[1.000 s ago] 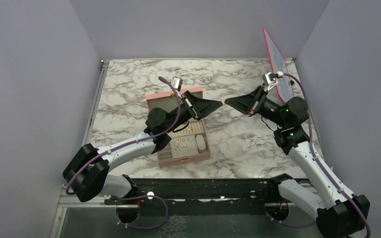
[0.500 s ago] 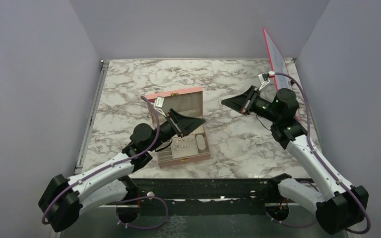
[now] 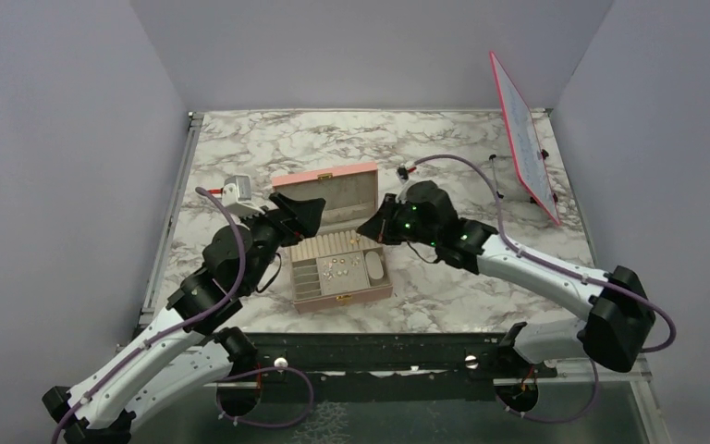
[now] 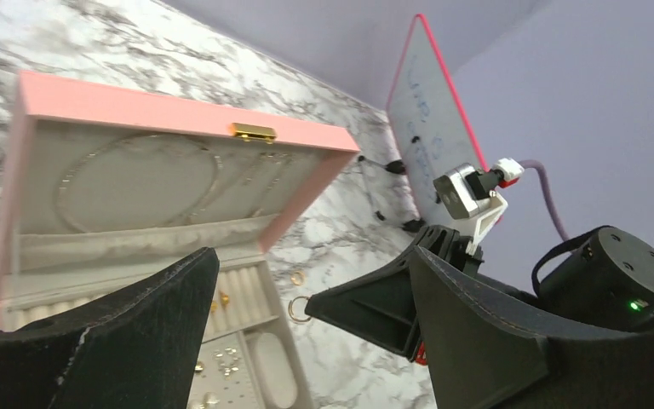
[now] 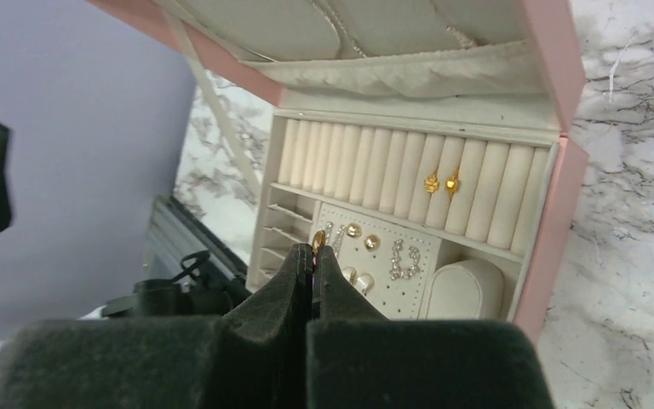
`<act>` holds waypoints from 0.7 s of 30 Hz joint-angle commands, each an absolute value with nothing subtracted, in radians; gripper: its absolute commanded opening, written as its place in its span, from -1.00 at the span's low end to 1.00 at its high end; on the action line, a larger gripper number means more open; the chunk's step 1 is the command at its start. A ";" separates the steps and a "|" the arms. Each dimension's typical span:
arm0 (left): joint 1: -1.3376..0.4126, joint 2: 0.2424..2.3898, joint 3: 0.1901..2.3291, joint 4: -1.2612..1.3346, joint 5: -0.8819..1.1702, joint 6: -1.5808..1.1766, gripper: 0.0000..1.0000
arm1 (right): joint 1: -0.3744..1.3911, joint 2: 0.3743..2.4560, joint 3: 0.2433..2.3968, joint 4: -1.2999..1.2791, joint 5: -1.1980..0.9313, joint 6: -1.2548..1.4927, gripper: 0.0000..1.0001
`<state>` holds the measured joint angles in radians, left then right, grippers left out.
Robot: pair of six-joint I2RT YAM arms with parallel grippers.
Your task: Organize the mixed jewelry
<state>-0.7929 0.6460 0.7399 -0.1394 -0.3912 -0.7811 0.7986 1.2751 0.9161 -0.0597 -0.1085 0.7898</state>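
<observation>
Gold ring (image 5: 318, 239) pinched in right gripper (image 5: 313, 254), over pink box (image 5: 558, 213) (some pcs (image 5: 440, 181) sit inside already). Left gripper (image 3: 310, 207) is spread wide w/ nothing. One loose ring (image 4: 296, 279) waits on desk (image 3: 240, 148).

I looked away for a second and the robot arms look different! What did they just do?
The left gripper pulled back from over the pink jewelry box toward its left side and opened its jaws. The right gripper swung left from near the whiteboard to the box's right edge, shut on a small gold ring. The box, still open, and the whiteboard stayed put.
</observation>
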 commanded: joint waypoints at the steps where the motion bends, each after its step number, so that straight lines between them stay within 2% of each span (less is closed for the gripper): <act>1: -0.791 0.618 0.754 -0.264 -0.519 -0.673 0.68 | 0.909 1.389 1.004 -0.112 0.176 0.730 -0.98; 8: -0.791 0.611 0.744 -0.284 -0.534 -0.653 0.68 | 1.017 1.572 1.139 -0.202 0.413 0.696 -0.98; 21: -0.791 0.621 0.730 -0.284 -0.549 -0.621 0.69 | 1.058 1.747 1.225 -0.232 0.571 0.709 -0.98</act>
<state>-0.7933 0.6220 0.7383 -0.2798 -0.5190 -0.6495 1.0470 1.7176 1.1828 -0.2043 0.4644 0.7124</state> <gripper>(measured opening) 0.843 0.015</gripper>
